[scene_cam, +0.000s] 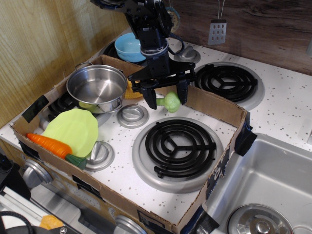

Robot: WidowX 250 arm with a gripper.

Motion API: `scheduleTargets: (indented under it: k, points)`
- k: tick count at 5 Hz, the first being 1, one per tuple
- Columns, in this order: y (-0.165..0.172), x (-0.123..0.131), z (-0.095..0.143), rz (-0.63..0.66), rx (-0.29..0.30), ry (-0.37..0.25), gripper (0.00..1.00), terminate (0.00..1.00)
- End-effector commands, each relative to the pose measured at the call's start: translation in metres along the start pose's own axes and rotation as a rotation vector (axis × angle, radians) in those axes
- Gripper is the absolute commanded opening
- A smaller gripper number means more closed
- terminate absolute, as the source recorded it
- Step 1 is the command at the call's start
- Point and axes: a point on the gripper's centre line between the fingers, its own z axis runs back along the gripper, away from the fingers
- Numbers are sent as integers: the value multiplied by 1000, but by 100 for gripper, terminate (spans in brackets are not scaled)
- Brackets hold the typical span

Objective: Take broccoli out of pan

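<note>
The light-green broccoli (169, 102) sits between the fingers of my gripper (168, 100), low over the white stove top just behind the front black burner (180, 141). The jaws stand one on each side of it and hold it. The shiny steel pan (97, 87) stands to the left of the gripper, upright and empty inside. The broccoli is outside the pan, about a pan's width to its right.
A yellow corn cob (131, 90) lies between pan and gripper, partly hidden. A lime-green plate (75, 129) and an orange carrot (48, 144) lie front left. A cardboard wall (214, 105) rings the stove area. A light-blue bowl (130, 48) stands behind it; a sink (273, 180) is at right.
</note>
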Motion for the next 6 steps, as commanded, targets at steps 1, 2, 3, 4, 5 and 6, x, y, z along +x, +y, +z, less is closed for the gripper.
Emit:
scheduleTargets:
  k: [1, 2, 3, 4, 5, 6]
  points:
    - [-11, 11, 31, -24, 45, -50, 100, 0]
    - [-17, 16, 52, -23, 97, -36, 100, 0]
    - [-25, 19, 77, -5, 155, -21, 100, 0]
    - [-29, 18, 91, 6, 158, -31, 100, 0]
    - [-29, 18, 91, 6, 158, -31, 100, 0]
    - [-29, 18, 91, 6, 158, -31, 100, 100]
